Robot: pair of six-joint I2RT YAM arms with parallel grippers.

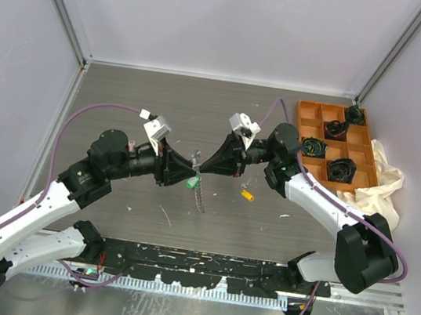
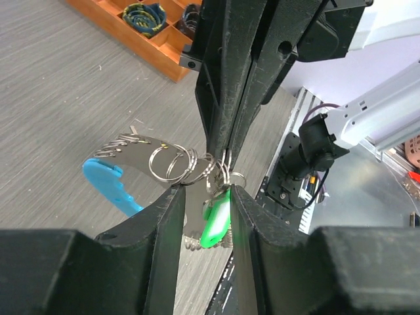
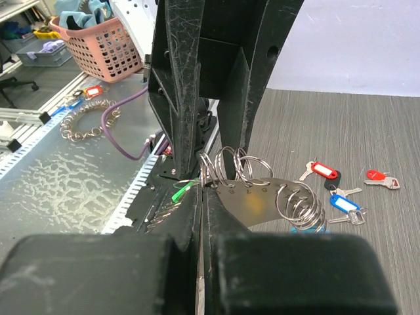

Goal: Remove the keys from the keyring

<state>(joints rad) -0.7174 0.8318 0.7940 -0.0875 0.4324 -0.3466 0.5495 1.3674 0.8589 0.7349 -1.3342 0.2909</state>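
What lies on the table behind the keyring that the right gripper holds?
Loose keys: a red-tagged key, a second red-tagged key and a blue-tagged key. The keyring and the right gripper cover the table below them, so keys there cannot be seen.

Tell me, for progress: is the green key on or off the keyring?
On: the green key hangs from a ring of the keyring.

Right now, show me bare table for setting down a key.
Bare: the table strip along the back wall, and beside the left wall. Crowded: the centre, where the right gripper clamps the keyring beside the left gripper, and by the orange tray.
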